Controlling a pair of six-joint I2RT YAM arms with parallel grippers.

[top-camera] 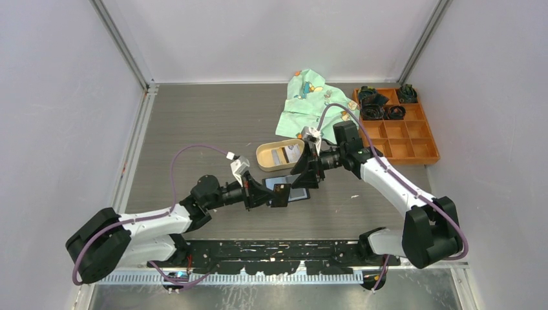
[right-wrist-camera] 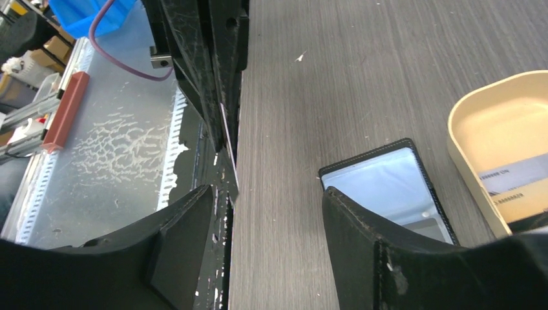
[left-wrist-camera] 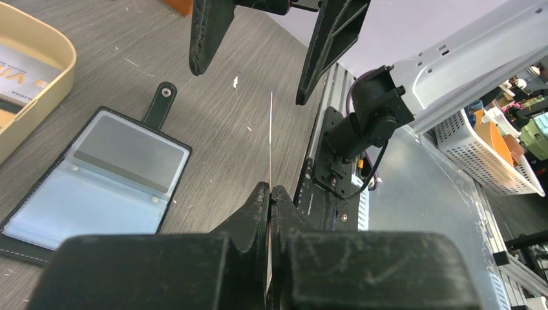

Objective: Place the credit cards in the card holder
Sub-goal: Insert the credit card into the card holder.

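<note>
My left gripper [left-wrist-camera: 270, 188] is shut on a thin credit card [left-wrist-camera: 270, 135] that stands on edge above the table, seen edge-on. The same card [right-wrist-camera: 227, 139] sticks out of the left gripper in the right wrist view. My right gripper [right-wrist-camera: 266, 192] is open, one finger on each side of the card's free end without touching it, and nothing is held. The card holder [left-wrist-camera: 97, 174] lies open and flat, snap tab out, clear pockets up; it [top-camera: 294, 188] sits just under both grippers. More credit cards [right-wrist-camera: 517, 184] lie in the tan tray [top-camera: 268, 158].
A patterned green cloth [top-camera: 310, 103] lies at the back behind the tray. An orange compartment box [top-camera: 413, 152] with dark items stands at the back right. The black base rail [top-camera: 278, 248] runs along the near table edge.
</note>
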